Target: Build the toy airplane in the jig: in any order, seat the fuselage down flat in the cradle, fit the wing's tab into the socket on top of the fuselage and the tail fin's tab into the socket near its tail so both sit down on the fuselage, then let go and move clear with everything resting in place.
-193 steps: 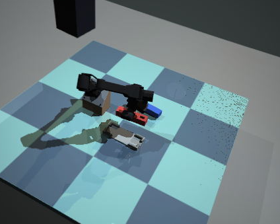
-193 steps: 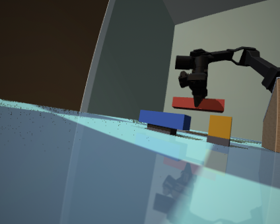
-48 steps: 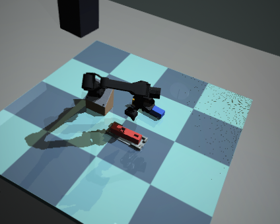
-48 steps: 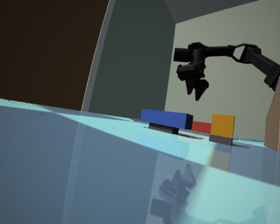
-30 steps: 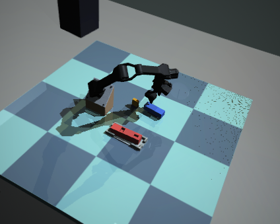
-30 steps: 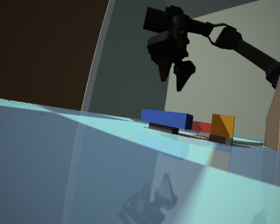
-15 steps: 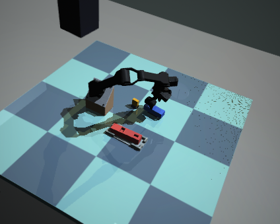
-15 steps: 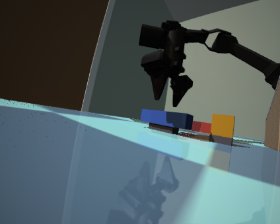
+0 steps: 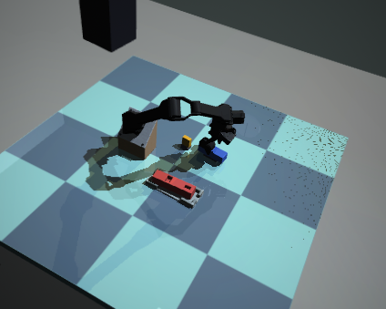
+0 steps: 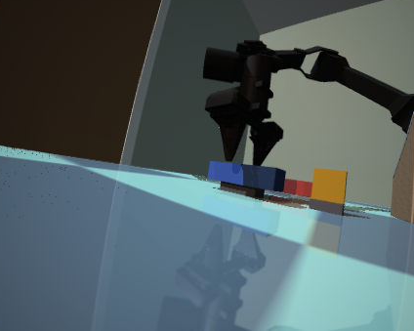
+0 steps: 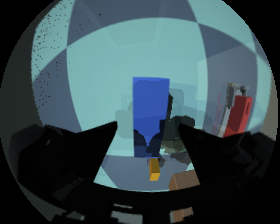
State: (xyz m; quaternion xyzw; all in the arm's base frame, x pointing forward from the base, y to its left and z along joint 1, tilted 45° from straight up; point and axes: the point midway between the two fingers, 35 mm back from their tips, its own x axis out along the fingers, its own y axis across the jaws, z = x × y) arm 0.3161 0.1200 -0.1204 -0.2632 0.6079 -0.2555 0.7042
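Note:
The red fuselage (image 9: 176, 184) (image 10: 297, 187) (image 11: 240, 117) lies in the grey cradle (image 9: 186, 201) (image 11: 230, 91), its two top sockets showing empty in the top view. The blue wing (image 9: 219, 154) (image 10: 245, 175) (image 11: 150, 100) lies level on a low dark support (image 10: 237, 190). The yellow tail fin (image 9: 187, 141) (image 10: 329, 185) (image 11: 155, 171) stands upright on a low grey support (image 10: 326, 206). My gripper (image 9: 217, 146) (image 10: 243, 162) (image 11: 148, 125) is open and empty, pointing down just above the wing. In the wrist view its fingertips are on either side of the wing.
The arm's base block (image 9: 144, 146) (image 10: 410, 183) (image 11: 185, 180) stands to the left of the tail fin in the top view. The cradle is on the near side of the wing and fin there. A dark hanging column (image 9: 106, 15) shows at the upper left.

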